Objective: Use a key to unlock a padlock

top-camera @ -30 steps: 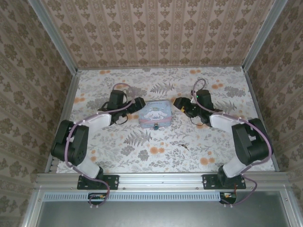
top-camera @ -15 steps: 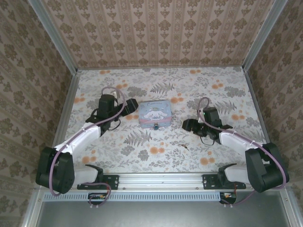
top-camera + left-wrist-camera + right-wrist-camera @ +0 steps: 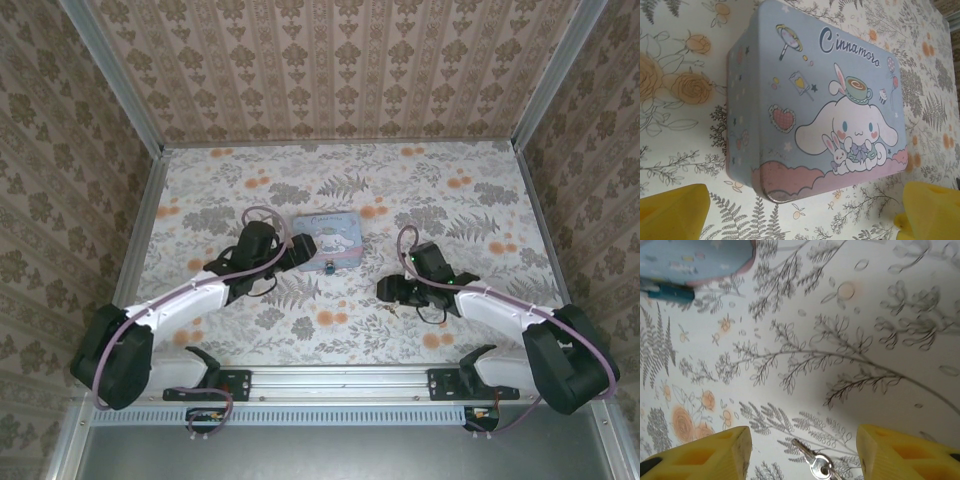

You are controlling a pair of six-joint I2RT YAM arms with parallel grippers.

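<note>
while the key lies loose and the padlock is untouched, the step in hand looks like the pickup of the key. the counter (image 3: pixel 330 165), covered in a floral print, carries a pale blue tin (image 3: pixel 815 100) near its middle. the left gripper (image 3: pixel 802 215) sits at the tin's left side, spread wide and holding nothing, with the tin just ahead of its fingertips. the right gripper (image 3: pixel 805 452) hangs low over the counter, to the right of the tin and nearer the bases, a little over half open and empty. the padlock (image 3: pixel 670 292), a small teal-dark body, pokes out at the tin's near edge; how it is fastened there i cannot tell. the key (image 3: pixel 812 460) lies flat on the counter between the right fingertips, well apart from the padlock, with what looks like a small ring at one end. next, i judge, the right gripper must drop to the counter and close on the key's head, leaving the blade free. thin and flat, the key may slide or tip rather than lift.
</note>
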